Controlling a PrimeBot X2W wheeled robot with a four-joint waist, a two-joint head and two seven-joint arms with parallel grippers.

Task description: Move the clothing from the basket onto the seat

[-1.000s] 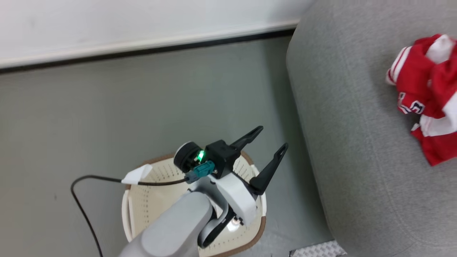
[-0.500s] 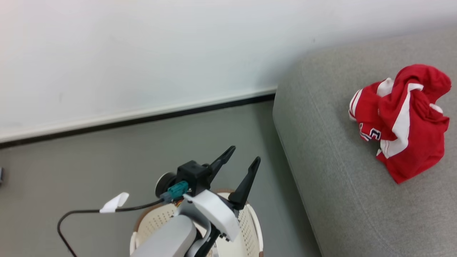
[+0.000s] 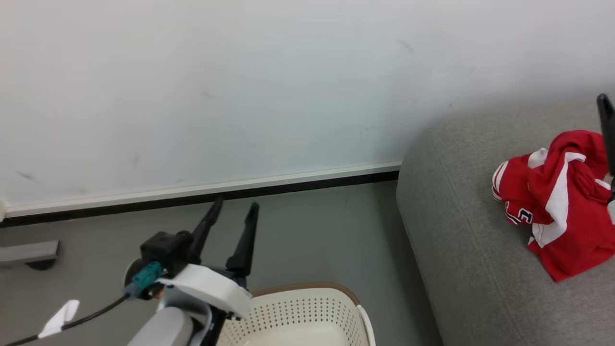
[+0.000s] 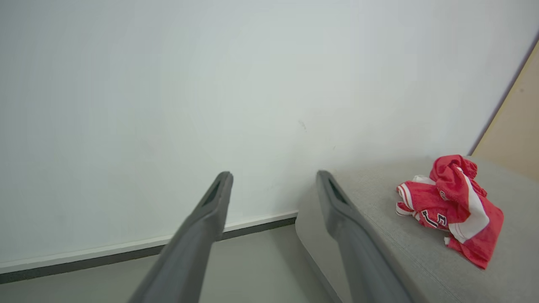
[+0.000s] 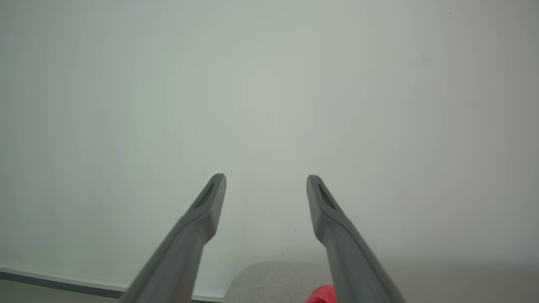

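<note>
Crumpled red clothing (image 3: 562, 206) with white stripes and black-and-white lettering lies on the light-grey seat (image 3: 461, 240), apart from both grippers. The cream basket (image 3: 307, 288) with its brown rim sits on the floor at the bottom of the head view; the part of its inside that shows holds nothing. My left gripper (image 3: 235, 205) hangs open above the floor, left of the basket. Its wrist view has the gripper (image 4: 273, 176) open, facing the wall, with the clothing (image 4: 450, 210) on the seat (image 4: 379, 227) to the right. My right gripper (image 5: 266, 180) is open above the seat (image 5: 273, 282).
A white wall with a pale baseboard (image 3: 202, 190) and a dark strip runs behind the grey floor (image 3: 312, 230). A grey flat object (image 3: 29, 252) lies at the far left. A black cable with a white tag (image 3: 60, 317) trails from my left wrist. One dark finger (image 3: 606, 129) shows at the right edge.
The head camera has tilted up, so the basket has slid to the bottom edge. My left arm has swung left off the basket, still open. A dark finger has appeared at the right edge.
</note>
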